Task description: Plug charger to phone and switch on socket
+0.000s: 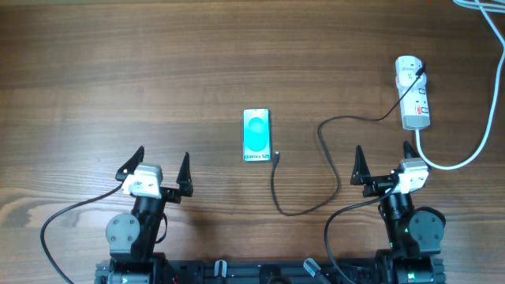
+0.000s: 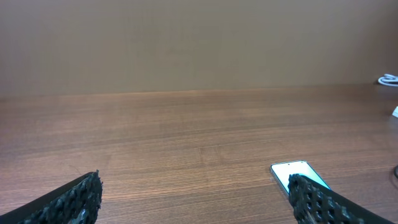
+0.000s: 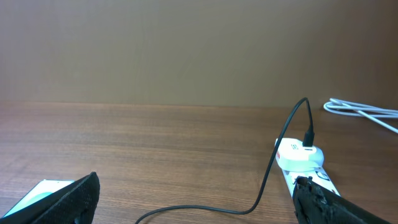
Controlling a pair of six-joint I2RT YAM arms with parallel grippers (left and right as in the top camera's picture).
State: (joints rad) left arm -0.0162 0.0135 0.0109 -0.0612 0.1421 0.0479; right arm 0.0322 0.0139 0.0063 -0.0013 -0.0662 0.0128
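The phone [image 1: 256,135] lies flat mid-table with its cyan-green screen up; it also shows in the left wrist view [image 2: 292,172] and at the lower left of the right wrist view [image 3: 37,190]. The charger cable [image 1: 327,170] runs from the white socket strip [image 1: 413,93] in a loop, and its plug tip [image 1: 277,156] lies just right of the phone's near end, apart from it. The cable [image 3: 273,168] and socket [image 3: 301,155] show in the right wrist view. My left gripper [image 1: 161,168] is open and empty, left of the phone. My right gripper [image 1: 384,162] is open and empty, near the socket.
The socket's thick white cord [image 1: 473,154] curves along the right side to the far right corner. The robots' black cables [image 1: 67,217] lie near the arm bases at the front edge.
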